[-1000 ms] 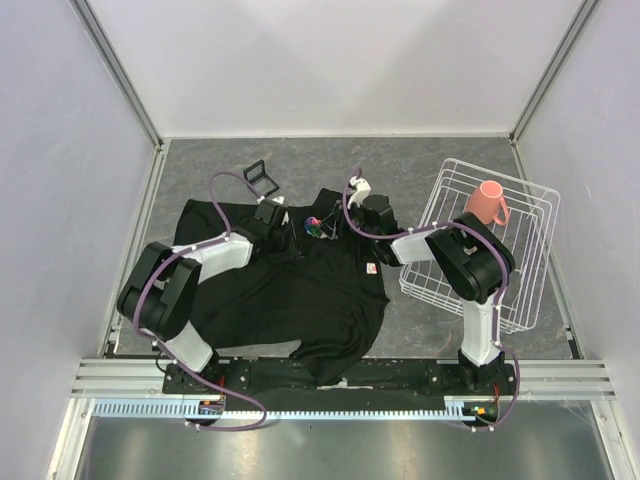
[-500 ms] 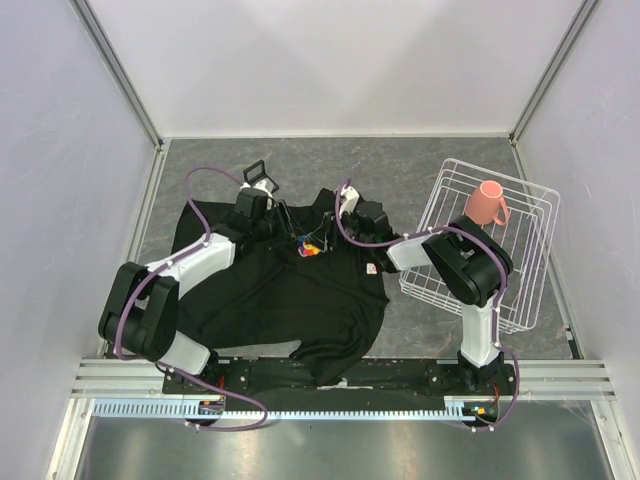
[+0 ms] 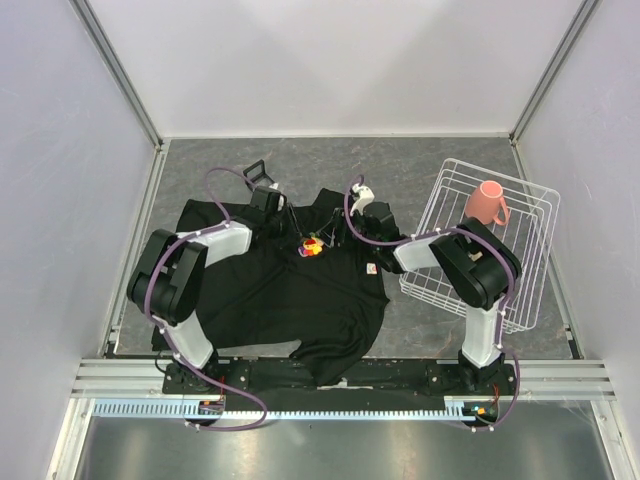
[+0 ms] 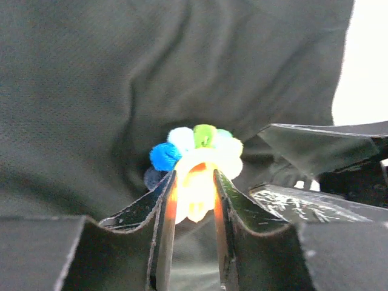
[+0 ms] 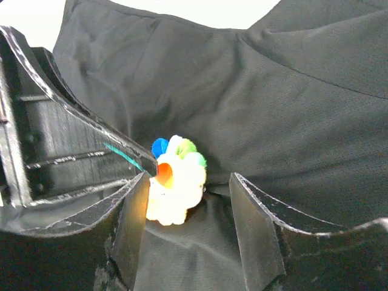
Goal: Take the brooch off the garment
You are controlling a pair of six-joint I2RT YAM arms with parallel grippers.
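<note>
On the shirt (image 3: 280,300), toward its 12 o'clock edge, the brooch (image 3: 312,247) sits pinched in the nearly closed left gripper (image 4: 194,206). The right gripper (image 5: 191,236), at the brooch's 3 o'clock, is spread wide and grips nothing.

**Working inside a robotics lab cell**

I am working in a robotics lab test cell. Plain white walls (image 3: 330,60) are closing me in on three sides, and bare aluminium posts (image 3: 113,65) are running up the corners. My left arm (image 3: 170,285) and right arm (image 3: 478,265) are sitting bolted to a black bar (image 3: 340,372) along a slotted aluminium rail (image 3: 110,378) at the near edge. Purple cables (image 3: 215,180) are looping loose over them. The grey stone-patterned surface (image 3: 420,165) is carrying a few household things: a black garment (image 3: 300,290) lying spread out, and a white wire basket (image 3: 530,260) holding a pink mug (image 3: 487,203).
</note>
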